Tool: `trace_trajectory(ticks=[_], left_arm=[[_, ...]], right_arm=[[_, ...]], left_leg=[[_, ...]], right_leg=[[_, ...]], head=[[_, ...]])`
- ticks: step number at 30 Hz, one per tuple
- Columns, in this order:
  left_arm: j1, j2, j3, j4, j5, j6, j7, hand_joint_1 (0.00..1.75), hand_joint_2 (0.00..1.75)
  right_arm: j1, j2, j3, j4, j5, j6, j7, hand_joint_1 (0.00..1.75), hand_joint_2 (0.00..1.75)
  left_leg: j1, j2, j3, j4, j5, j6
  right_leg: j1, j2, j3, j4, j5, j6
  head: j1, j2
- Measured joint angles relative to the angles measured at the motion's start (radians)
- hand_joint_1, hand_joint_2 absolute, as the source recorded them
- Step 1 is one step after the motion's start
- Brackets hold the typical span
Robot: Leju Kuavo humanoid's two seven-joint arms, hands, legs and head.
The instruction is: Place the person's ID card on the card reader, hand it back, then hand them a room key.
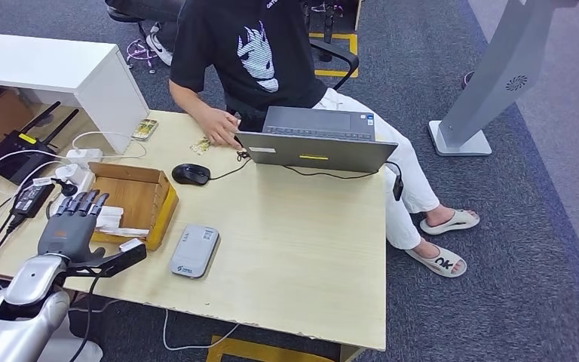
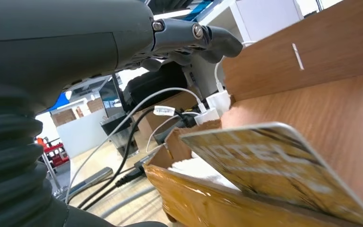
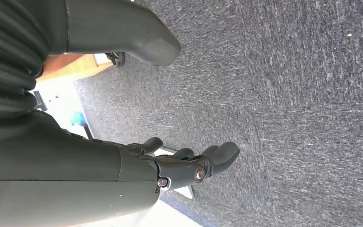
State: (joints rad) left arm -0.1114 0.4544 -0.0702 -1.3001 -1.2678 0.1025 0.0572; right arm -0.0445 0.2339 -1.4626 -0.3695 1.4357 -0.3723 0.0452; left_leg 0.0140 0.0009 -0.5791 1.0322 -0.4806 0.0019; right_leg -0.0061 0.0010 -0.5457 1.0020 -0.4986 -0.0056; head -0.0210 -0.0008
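Observation:
My left hand (image 1: pixel 75 226) hovers over the near left edge of an open cardboard box (image 1: pixel 147 197), its fingers stretched flat and its thumb out to the side, holding nothing. A gold key card (image 2: pixel 274 165) printed HOTEL leans inside the box (image 2: pixel 307 61), below my fingers (image 2: pixel 194 35). The grey card reader (image 1: pixel 194 250) lies on the table to the right of the box. The seated person's hand (image 1: pixel 219 127) rests on a small card (image 1: pixel 201 145) beside the laptop. My right hand (image 3: pixel 189 165) hangs over the carpet, open and holding nothing.
An open laptop (image 1: pixel 317 139) stands at the far side of the table (image 1: pixel 301 249), with a black mouse (image 1: pixel 191 174) to its left. Another card (image 1: pixel 145 129) lies by a white cabinet (image 1: pixel 53 68). Cables, a power strip (image 1: pixel 75 175) and a router (image 1: pixel 22 147) crowd the left.

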Motion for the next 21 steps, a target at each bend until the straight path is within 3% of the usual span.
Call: trace_trajectory(ticks=[11, 21], left_arm=[[-0.030, -0.048, -0.059, -0.012, 0.150, -0.068, -0.057, 0.00, 1.75], [-0.051, -0.048, -0.109, -0.079, 0.227, -0.122, -0.064, 0.00, 1.75]], right_arm=[[-0.001, -0.005, 0.000, 0.008, 0.008, -0.001, 0.000, 0.00, 1.75], [-0.002, -0.009, 0.000, 0.011, 0.009, -0.002, -0.004, 0.00, 1.75]], left_leg=[[0.000, 0.000, 0.000, 0.000, 0.000, 0.000], [0.000, 0.000, 0.000, 0.000, 0.000, 0.000]], right_leg=[[0.000, 0.000, 0.000, 0.000, 0.000, 0.000], [0.000, 0.001, 0.000, 0.000, 0.001, 0.001]], head=[[0.000, 0.000], [0.000, 0.000]])
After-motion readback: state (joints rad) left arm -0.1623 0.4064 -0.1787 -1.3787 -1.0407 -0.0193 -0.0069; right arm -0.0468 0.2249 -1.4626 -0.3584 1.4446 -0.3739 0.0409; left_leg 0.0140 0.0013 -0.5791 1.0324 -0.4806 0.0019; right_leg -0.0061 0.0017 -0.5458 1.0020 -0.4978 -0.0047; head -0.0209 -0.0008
